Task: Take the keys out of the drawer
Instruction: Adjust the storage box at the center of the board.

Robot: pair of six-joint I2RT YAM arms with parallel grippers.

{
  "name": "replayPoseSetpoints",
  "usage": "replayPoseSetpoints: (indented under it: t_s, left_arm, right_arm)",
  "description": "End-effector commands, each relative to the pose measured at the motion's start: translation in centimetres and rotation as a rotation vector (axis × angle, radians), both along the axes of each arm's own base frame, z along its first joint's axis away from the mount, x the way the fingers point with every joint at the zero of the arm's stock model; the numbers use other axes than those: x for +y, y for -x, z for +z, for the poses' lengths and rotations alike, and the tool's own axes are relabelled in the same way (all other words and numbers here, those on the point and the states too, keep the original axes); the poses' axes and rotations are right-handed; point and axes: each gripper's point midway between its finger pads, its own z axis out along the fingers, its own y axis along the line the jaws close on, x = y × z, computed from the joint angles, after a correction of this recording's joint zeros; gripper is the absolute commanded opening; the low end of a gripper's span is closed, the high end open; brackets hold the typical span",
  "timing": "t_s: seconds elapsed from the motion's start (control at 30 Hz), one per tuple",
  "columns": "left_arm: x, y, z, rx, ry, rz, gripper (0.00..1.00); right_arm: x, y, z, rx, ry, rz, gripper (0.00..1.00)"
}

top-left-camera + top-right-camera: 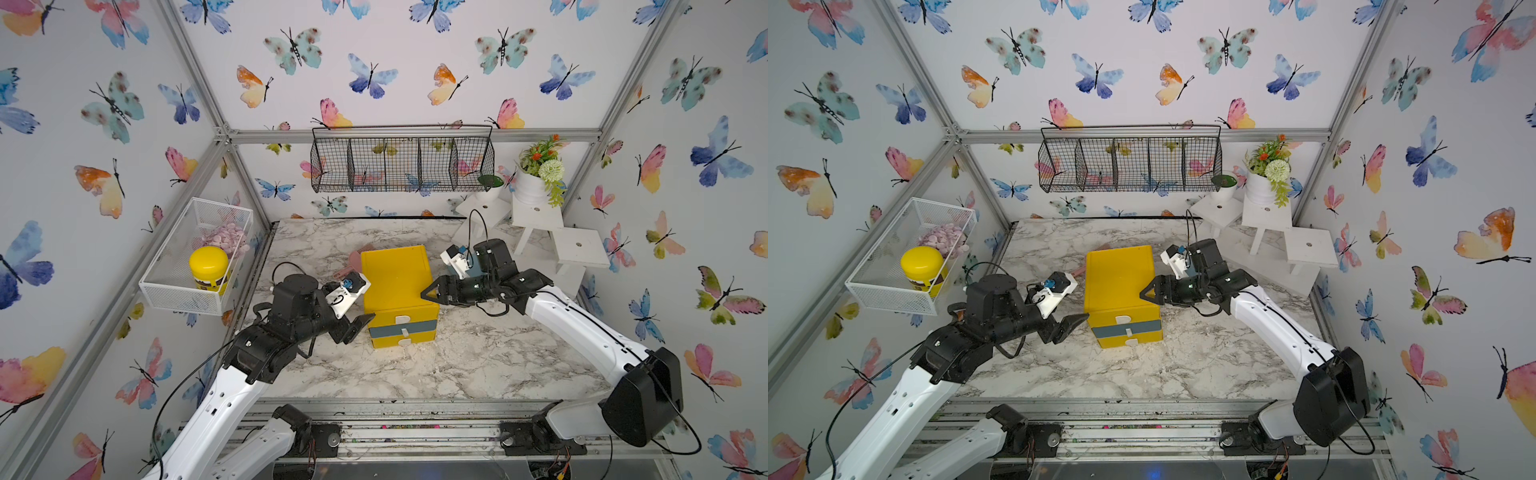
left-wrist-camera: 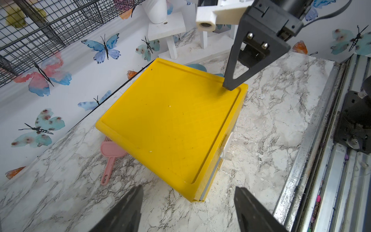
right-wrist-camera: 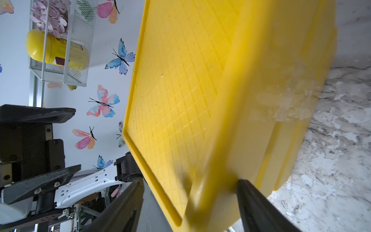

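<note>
On the table (image 1: 457, 365) the drawers (image 1: 402, 331) sit shut, keys unseen, likely inside, so the left gripper (image 1: 357, 328), wide and empty, should hook a handle (image 1: 404, 319) squarely while the right gripper (image 1: 428, 293), also wide, straddles the cabinet (image 1: 395, 274) edge.

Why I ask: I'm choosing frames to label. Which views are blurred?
Right wrist view: the yellow box is smeared and out of focus near the fingers. Left wrist view: the box is crisp. Both top views: sharp, evenly lit.
</note>
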Motion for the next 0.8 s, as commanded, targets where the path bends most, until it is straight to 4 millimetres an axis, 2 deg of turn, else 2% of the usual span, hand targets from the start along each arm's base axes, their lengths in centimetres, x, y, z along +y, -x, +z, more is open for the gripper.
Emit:
replayPoseSetpoints:
  t_s: [0.0,0.23,0.47,0.6,0.77]
  left_arm:
    - [-0.8,1.6,-0.1,-0.030,-0.015,-0.107,0.75]
    - [-1.3,2.4,-1.2,-0.016,-0.054,-0.151,0.72]
    - [-3.2,3.9,-2.2,-0.049,-0.141,-0.236,0.59]
    - [-4.3,4.4,-4.0,-0.065,-0.197,-0.259,0.55]
    - [-5.8,3.9,-5.8,-0.072,-0.250,-0.244,0.53]
  right_arm:
    - [1.2,3.0,-1.0,0.110,-0.011,0.105,0.82]
    - [0.7,3.3,-1.7,0.118,0.023,0.104,0.84]
    - [1.5,3.0,0.5,0.105,-0.034,0.112,0.83]
    - [-0.1,2.2,0.4,0.039,0.063,0.038,0.83]
    - [-1.3,1.4,1.1,-0.012,0.108,-0.037,0.84]
